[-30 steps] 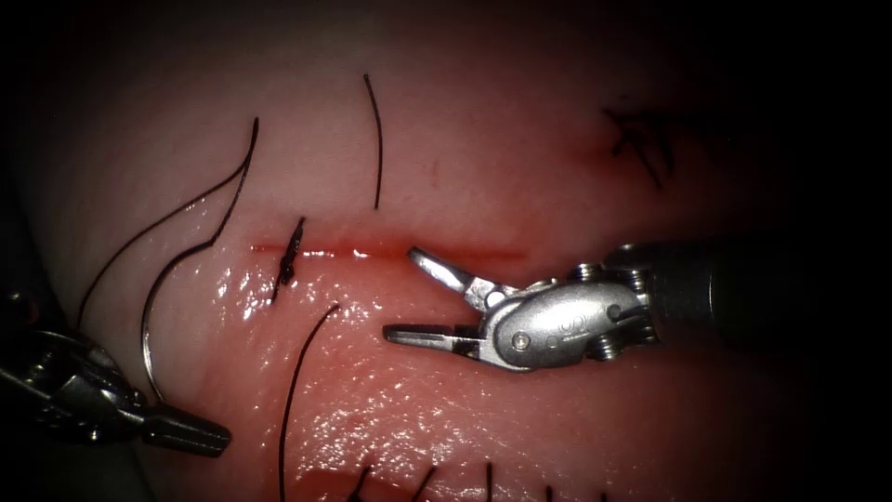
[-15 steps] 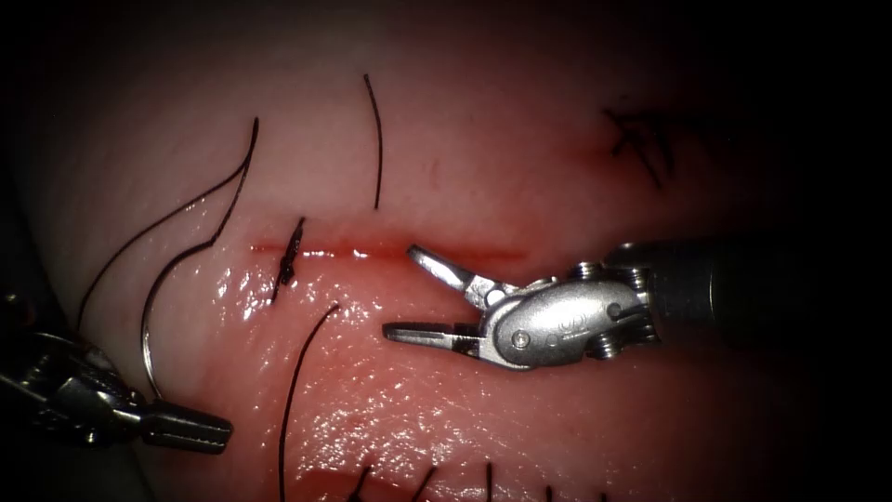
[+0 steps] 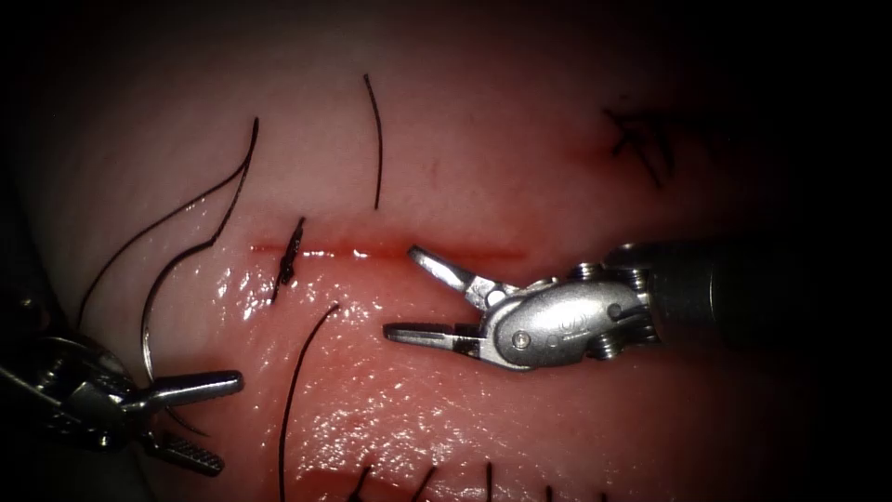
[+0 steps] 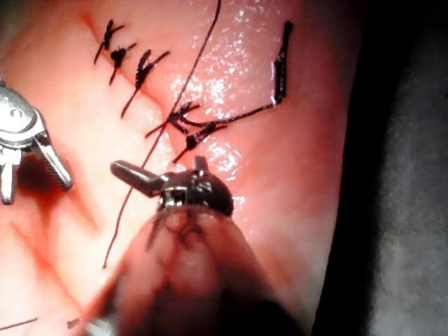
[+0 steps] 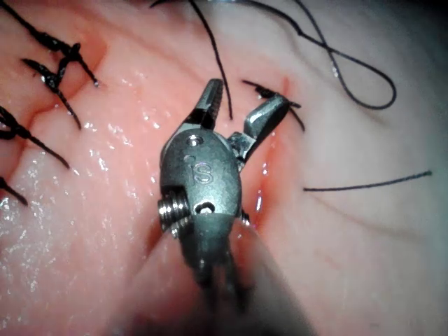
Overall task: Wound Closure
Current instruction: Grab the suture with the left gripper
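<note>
Presently, the left arm's steel needle-driver end effector [image 3: 229, 423] sits low on the pale pink pork-belly tissue [image 3: 483, 139], out past the left end of the thin red horizontal cut [image 3: 483, 253]. Its jaws stand wide apart and grip nothing. The left wrist view also shows this end effector [image 4: 164, 171] spread.

The thin curved silver needle [image 3: 144, 325] lies over the tissue left of the cut. It arcs from near the cut's left end down toward the left end effector. Its lower end runs into the gap between the parted jaws; contact with either jaw cannot be told. No part of the needle is seen entering the tissue.

Black suture thread [image 3: 251, 149] trails up from the needle's upper end and loops back down to the left.

The right arm's polished steel end effector [image 3: 401, 291] is wide open and empty, and its upper jaw tip is just beside the cut at mid-length. The right wrist view shows this end effector [image 5: 241, 105] spread as well.

A dark knotted stitch [image 3: 290, 256] crosses the cut near its left end. A loose cut end of black thread [image 3: 376, 139] lies above the cut.
</note>
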Controlling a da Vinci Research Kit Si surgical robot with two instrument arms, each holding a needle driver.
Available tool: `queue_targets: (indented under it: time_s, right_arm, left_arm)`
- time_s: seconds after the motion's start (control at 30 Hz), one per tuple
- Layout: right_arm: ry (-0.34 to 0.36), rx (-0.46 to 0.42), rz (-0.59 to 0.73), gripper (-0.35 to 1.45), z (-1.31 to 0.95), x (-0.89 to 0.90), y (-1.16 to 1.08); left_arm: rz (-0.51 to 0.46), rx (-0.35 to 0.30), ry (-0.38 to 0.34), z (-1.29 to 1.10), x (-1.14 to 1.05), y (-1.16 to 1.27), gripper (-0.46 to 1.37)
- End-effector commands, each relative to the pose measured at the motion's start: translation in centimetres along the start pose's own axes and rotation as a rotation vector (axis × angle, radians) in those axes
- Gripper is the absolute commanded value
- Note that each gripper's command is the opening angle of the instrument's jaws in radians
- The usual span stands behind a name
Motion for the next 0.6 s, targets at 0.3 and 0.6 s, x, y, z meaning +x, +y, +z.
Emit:
queue_targets:
  time_s: [0.3, 0.6]
  right_arm:
    - [0.0, 0.003, 0.0, 0.95, -0.01, 0.0, 0.01]
    - [0.001, 0.004, 0.0, 0.96, -0.01, -0.01, 0.01]
  left_arm:
    - [0.021, 0.041, -0.005, 0.16, 0.02, 0.09, 0.88]
    - [0.051, 0.056, -0.02, 0.44, 0.11, 0.12, 0.71]
